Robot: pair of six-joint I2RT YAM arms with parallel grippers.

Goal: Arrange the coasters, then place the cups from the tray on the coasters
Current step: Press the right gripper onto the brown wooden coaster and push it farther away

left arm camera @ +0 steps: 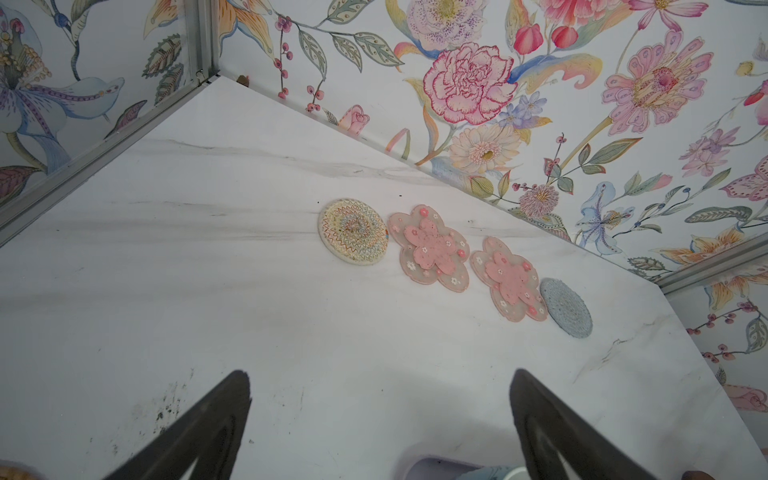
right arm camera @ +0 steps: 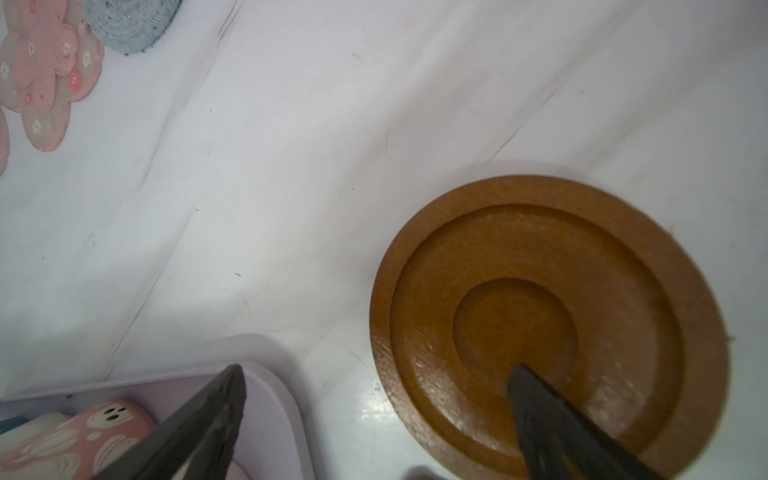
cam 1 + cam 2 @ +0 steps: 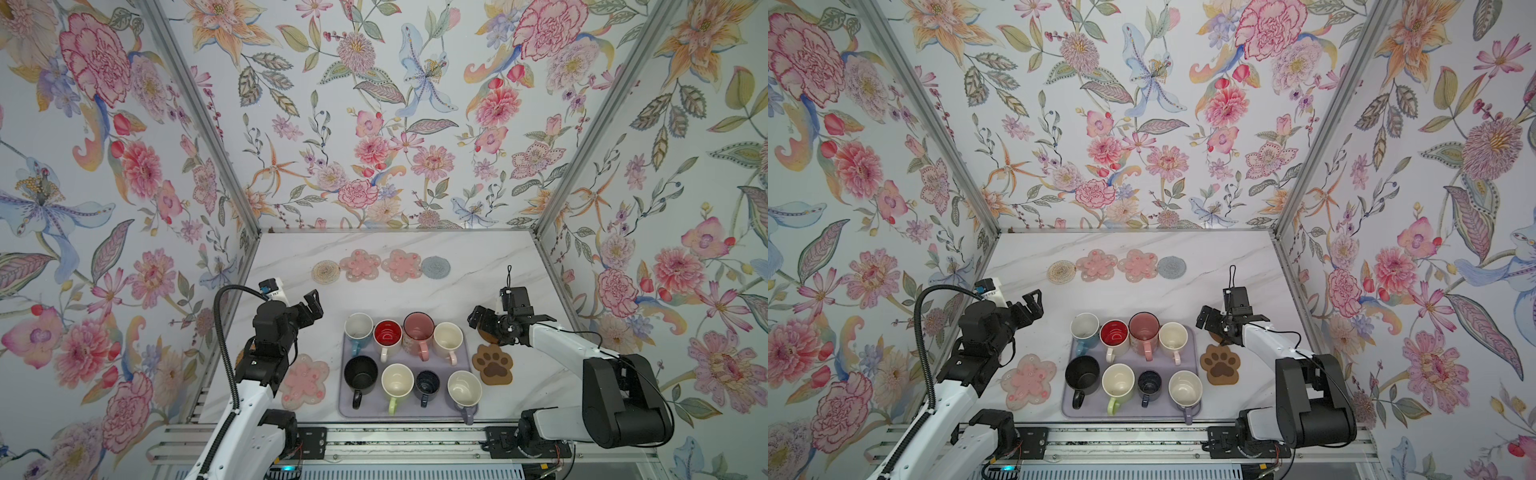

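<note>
While eight handled mugs stand upright on the large flat lavender rectangular tray (image 3: 370,412) at the near side of the white marble-patterned surface (image 3: 415,299), neither gripper holds anything.

The tray's near row, from the left, has a black mug (image 3: 360,372), a cream mug with a green handle (image 3: 397,380), a small navy mug (image 3: 428,383) and a cream mug with a lavender handle (image 3: 464,387). Its far row has a light blue mug (image 3: 358,326), a white mug with a red inside (image 3: 387,333), a pink floral mug (image 3: 419,326) and a cream mug with a pink handle (image 3: 448,336).

Eight coasters show, a brown one partly hidden behind the left arm. Just left of the tray lies a pink translucent flower-shaped coaster (image 3: 305,380), and just right of it a brown paw-print coaster (image 3: 493,363). Just beyond the paw-print, by the tray's far right corner, lies a brown round disc coaster (image 2: 548,324).

The right arm reaches in low from the right. The right gripper (image 2: 378,374) is spread wide, one finger over the disc and one over the tray corner; whether it touches the disc I cannot tell.

The left arm stands raised left of the tray. The left gripper (image 1: 380,374) is lifted clear of the surface, spread wide and empty, pointing at the far row.

Farthest off, four coasters lie side by side: a beige woven round coaster (image 3: 326,271), a second pink flower coaster (image 3: 360,265), a third pink flower coaster (image 3: 401,264) and a grey-blue woven round coaster (image 3: 435,267).
</note>
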